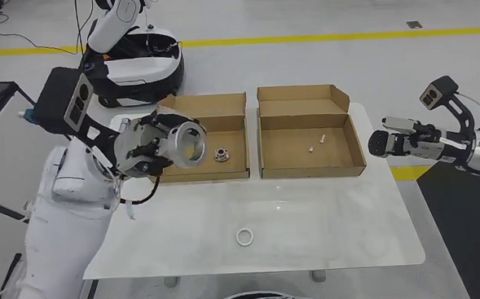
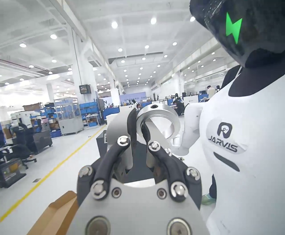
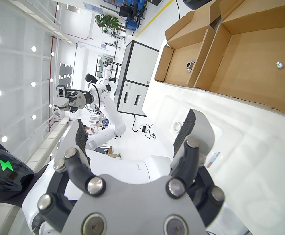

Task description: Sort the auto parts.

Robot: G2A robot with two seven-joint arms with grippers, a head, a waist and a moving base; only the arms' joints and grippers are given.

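Clamping a big metal collar (image 1: 187, 144) by its wall, one finger inside and one outside, L gripper (image 1: 170, 147) hangs above the left box (image 1: 205, 105), at its outer side. Small flanged part (image 1: 221, 154) lies inside that box. Tiny bolt (image 1: 321, 136) sits in the right box (image 1: 302, 97), just beside it. White ring (image 1: 244, 236) lies on the table (image 1: 350, 225), in front of left box, well apart. R gripper (image 1: 376, 143), fingers spread w/ nothing btwn, is beyond right box.

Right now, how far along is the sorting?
Done: a flanged metal fitting lies in one cardboard box, two small bolts in the other box. In hand: the left gripper holds a large metal collar. Left: a small white ring on the table; the right gripper is open, empty.
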